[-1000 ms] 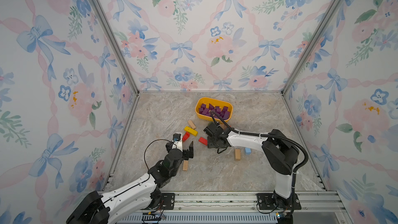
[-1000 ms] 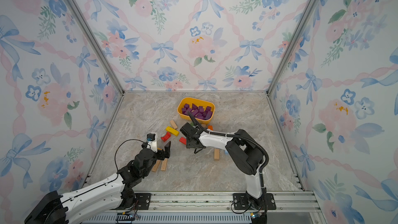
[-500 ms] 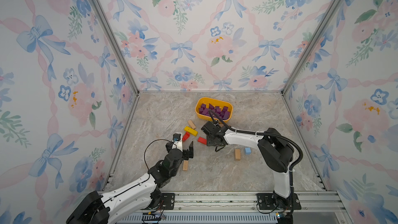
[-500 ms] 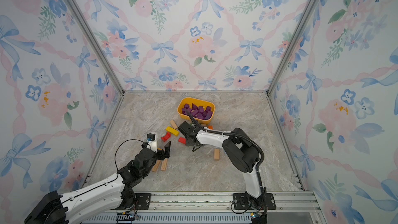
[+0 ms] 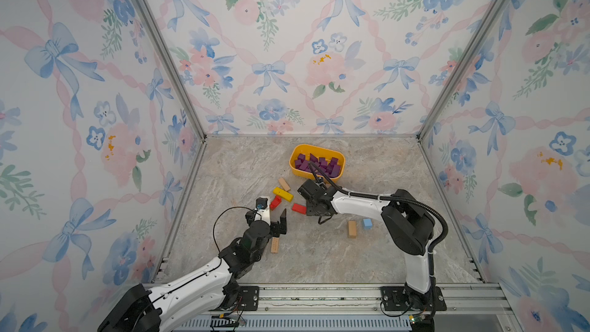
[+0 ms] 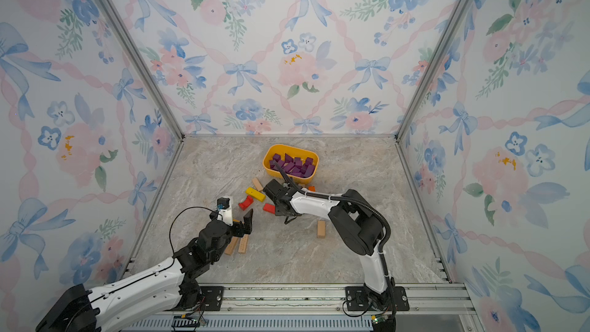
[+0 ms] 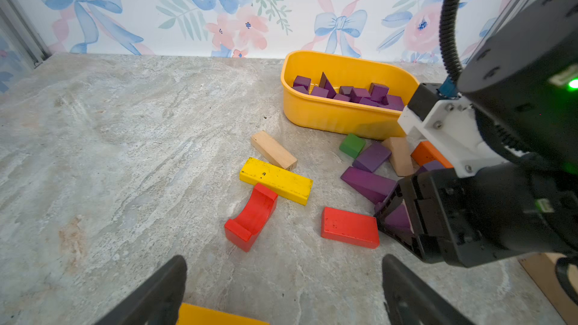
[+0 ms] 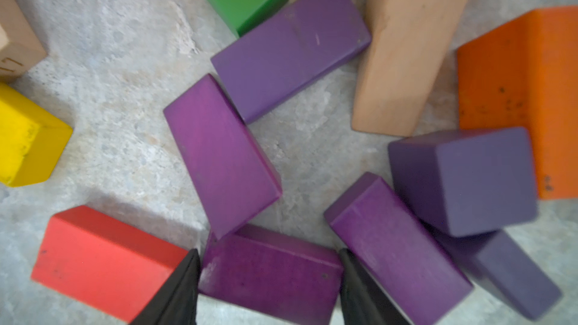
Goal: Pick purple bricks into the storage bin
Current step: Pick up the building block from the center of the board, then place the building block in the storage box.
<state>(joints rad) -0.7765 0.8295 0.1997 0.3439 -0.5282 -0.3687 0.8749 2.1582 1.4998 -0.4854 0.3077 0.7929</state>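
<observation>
The yellow storage bin (image 5: 295,154) (image 6: 268,154) (image 7: 328,114) stands near the back wall with several purple bricks (image 5: 319,164) inside. More purple bricks lie loose on the floor in front of it (image 8: 291,45) (image 8: 219,154) (image 8: 463,179) (image 7: 367,182). My right gripper (image 5: 311,209) (image 6: 282,209) (image 8: 269,250) points down over them, its fingers pressed against both sides of one purple brick (image 8: 269,276) that rests on the floor. My left gripper (image 5: 276,223) (image 6: 241,221) (image 7: 283,261) hovers open to the left, nothing between its fingers.
A flat red block (image 7: 348,228) lies just left of the gripped brick. A red arch (image 7: 253,214), yellow bar (image 7: 276,179), tan bars (image 7: 273,150) (image 8: 403,51), green cube (image 7: 352,145) and orange block (image 8: 519,95) crowd the loose bricks. A tan bar (image 5: 351,228) and blue cube (image 5: 367,223) lie right.
My right gripper has shifted a little to the left over the loose bricks and its jaws have narrowed onto a purple brick. The left arm has stayed still.
</observation>
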